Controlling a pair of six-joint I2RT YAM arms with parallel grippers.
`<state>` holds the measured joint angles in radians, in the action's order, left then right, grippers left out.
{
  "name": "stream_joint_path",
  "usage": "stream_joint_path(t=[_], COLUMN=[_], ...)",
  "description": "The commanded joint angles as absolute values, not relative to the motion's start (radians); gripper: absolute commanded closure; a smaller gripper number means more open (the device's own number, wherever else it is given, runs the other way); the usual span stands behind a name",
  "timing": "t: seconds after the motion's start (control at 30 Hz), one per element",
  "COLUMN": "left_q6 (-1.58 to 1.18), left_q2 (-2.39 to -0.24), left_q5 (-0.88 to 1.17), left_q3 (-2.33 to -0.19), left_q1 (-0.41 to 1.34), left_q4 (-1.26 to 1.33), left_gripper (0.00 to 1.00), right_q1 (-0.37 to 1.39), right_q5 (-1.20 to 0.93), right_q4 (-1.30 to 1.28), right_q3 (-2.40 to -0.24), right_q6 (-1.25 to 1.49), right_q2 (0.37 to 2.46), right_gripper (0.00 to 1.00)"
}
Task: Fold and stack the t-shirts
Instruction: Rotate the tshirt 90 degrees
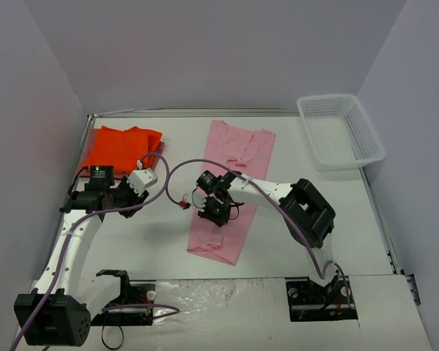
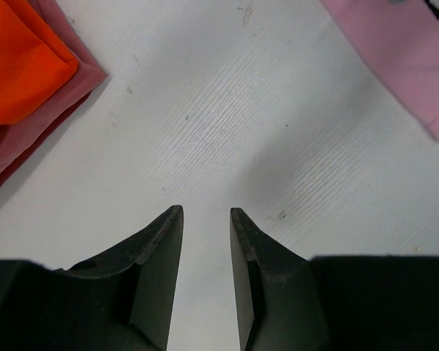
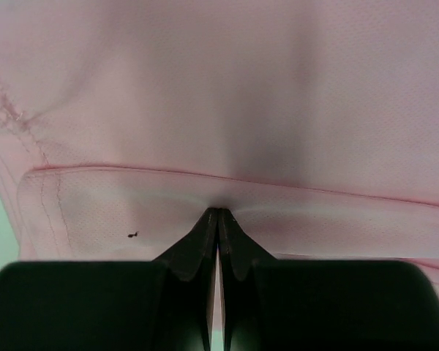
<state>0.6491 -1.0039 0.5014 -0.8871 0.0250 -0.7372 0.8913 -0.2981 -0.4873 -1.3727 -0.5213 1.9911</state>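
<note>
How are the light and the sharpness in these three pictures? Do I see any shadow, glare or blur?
Top external: even, soft light, sharp, only faint shadows on the table. Left wrist: the table grain is sharp, with a soft shadow ahead of the left tool. Right wrist: a dim shadow lies on the light pink t-shirt above the right tool; no glare.

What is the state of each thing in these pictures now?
Light pink cloth t-shirt: partly folded, in a long strip.
Bright orange cloth t-shirt: folded, on the pinkish-red one.
Dull pinkish-red cloth t-shirt: folded, underneath.
White plastic mesh basket: upright, empty.
Left gripper: open, holding nothing.
Right gripper: shut on the pink t-shirt.
</note>
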Motion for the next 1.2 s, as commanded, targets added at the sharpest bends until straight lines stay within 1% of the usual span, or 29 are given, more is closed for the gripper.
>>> stream_joint_path(t=[0.0,0.17,0.33,0.6,0.63,0.73,0.77,0.8,0.83,0.87,0.93,1.03,1.1,1.17], left_q6=[0.669,0.675,0.681,0.689,0.687,0.709,0.715,0.73,0.735,0.732,0.723,0.704,0.683,0.657], left_q2=[-1.006,-1.022,-1.038,-1.046,-1.049,-1.039,-1.039,-1.039,-1.048,-1.055,-1.109,-1.222,-1.306,-1.356], left_q5=[0.546,0.566,0.577,0.589,0.589,0.594,0.589,0.588,0.589,0.597,0.624,0.738,0.813,0.871], left_q3=[-0.907,-0.907,-0.911,-0.911,-0.922,-0.957,-0.971,-0.986,-1.023,-1.044,-1.118,-1.184,-1.222,-1.241], left_q1=[0.031,0.046,0.072,0.11,0.123,0.19,0.205,0.227,0.23,0.235,0.235,0.236,0.236,0.236], left_q4=[-0.768,-0.778,-0.79,-0.791,-0.807,-0.839,-0.844,-0.848,-0.857,-0.861,-0.888,-0.948,-0.959,-0.942], left_gripper=[0.69,0.69,0.69,0.68,0.61,0.52,0.51,0.49,0.45,0.43,0.41,0.41,0.41,0.41], right_q1=[0.797,0.677,0.571,0.555,0.554,0.552,0.552,0.548,0.545,0.529,0.503,0.428,0.385,0.321], right_q5=[-0.327,-0.311,-0.256,-0.297,-0.308,-0.363,-0.386,-0.438,-0.465,-0.509,-0.523,-0.496,-0.456,-0.439], right_q4=[-0.722,-0.741,-0.752,-0.813,-0.834,-0.917,-0.943,-0.968,-1.018,-1.032,-1.042,-1.023,-0.959,-0.907], right_q3=[-1.296,-1.276,-1.305,-1.377,-1.387,-1.41,-1.414,-1.42,-1.428,-1.437,-1.439,-1.404,-1.355,-1.322], right_q6=[-0.534,-0.574,-0.595,-0.618,-0.624,-0.655,-0.667,-0.679,-0.714,-0.725,-0.727,-0.715,-0.687,-0.652], right_q2=[2.02,2.022,2.086,2.089,2.077,2.016,1.981,1.961,1.944,1.909,1.876,1.845,1.833,1.818], right_gripper=[1.0,1.0,1.0,1.0,1.0,1.0,0.94,0.86,0.84,0.8,0.78,0.77,0.69,0.71])
